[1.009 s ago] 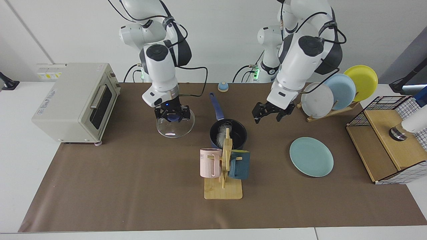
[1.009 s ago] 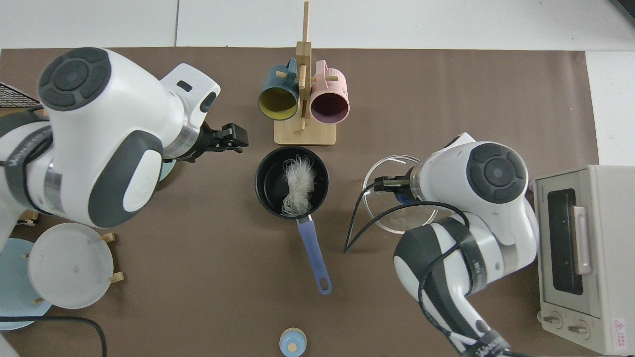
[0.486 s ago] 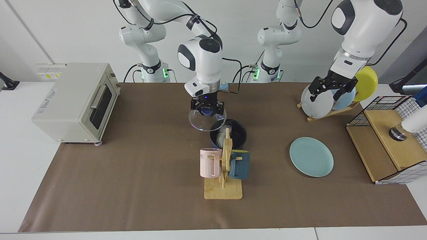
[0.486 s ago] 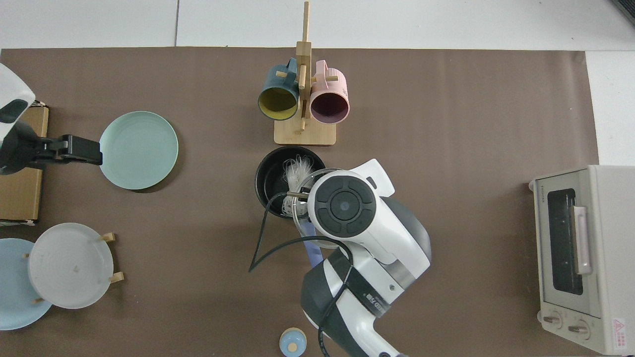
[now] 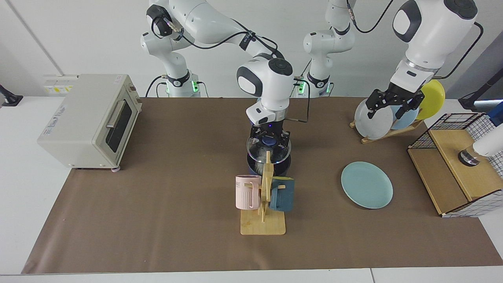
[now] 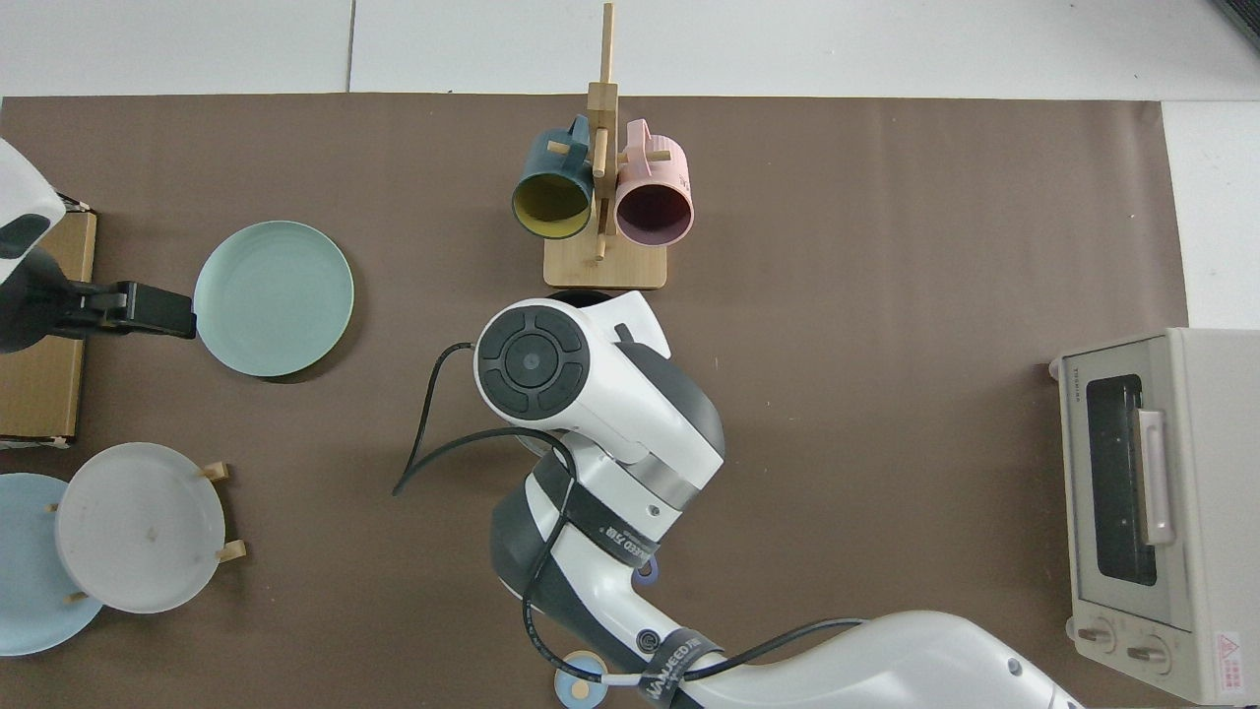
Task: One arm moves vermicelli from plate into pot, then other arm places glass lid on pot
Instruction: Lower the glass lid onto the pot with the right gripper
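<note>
Right over the pot (image 5: pixel 269 164), the right gripper (image 5: pixel 269 138) pinches the blue knob of the glass lid (image 5: pixel 269 151), which is still held above the rim, so I'd say this is the lid-placing step: vermicelli (image 5: pixel 258 166) shows pale inside and the plate (image 5: pixel 366 184), well off to the side, is bare. Next move probably needs a straight lowering, then release. Can't see the pot's handle or its long axis; the left gripper (image 5: pixel 391 107) waits far away, jaws spread and empty.
</note>
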